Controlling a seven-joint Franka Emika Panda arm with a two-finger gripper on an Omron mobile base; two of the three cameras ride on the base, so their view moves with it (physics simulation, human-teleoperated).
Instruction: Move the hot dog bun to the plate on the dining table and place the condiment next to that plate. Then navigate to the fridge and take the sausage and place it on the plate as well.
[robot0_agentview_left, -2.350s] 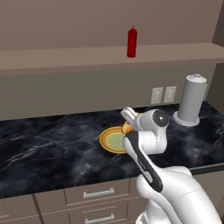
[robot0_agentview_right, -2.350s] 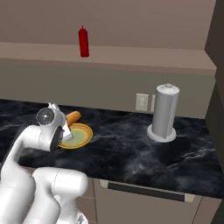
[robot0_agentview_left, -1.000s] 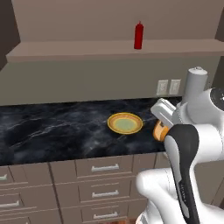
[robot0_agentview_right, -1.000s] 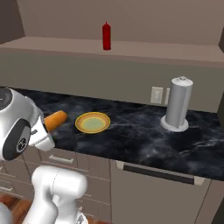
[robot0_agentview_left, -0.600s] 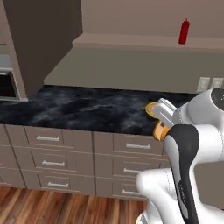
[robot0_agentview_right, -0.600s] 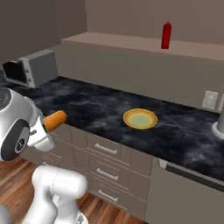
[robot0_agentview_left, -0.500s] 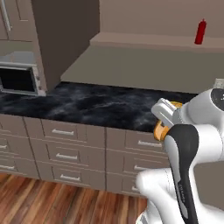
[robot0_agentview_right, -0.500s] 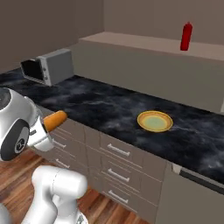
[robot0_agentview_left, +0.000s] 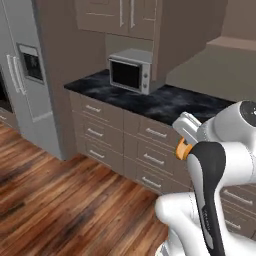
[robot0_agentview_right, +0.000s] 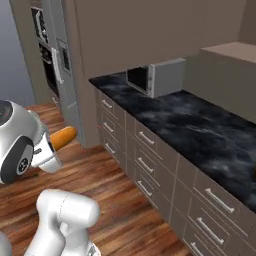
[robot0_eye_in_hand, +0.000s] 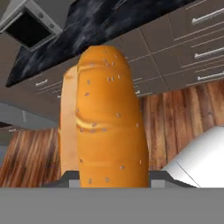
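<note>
Base turned; claw (robot0_eye_in_hand: 107, 175) grips bun (robot0_eye_in_hand: 107, 122).

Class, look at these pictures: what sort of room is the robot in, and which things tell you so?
A home kitchen, by the look of it: a microwave sits on a dark marble counter above rows of drawers, with a tall fridge beside them and a wood floor.

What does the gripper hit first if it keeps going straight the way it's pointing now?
Likely the cabinet drawer fronts under the dark counter, past the end of the hot dog bun the gripper is shut on. The wood floor lies lower in that line. Depth is unclear, so treat this as a guess.
</note>
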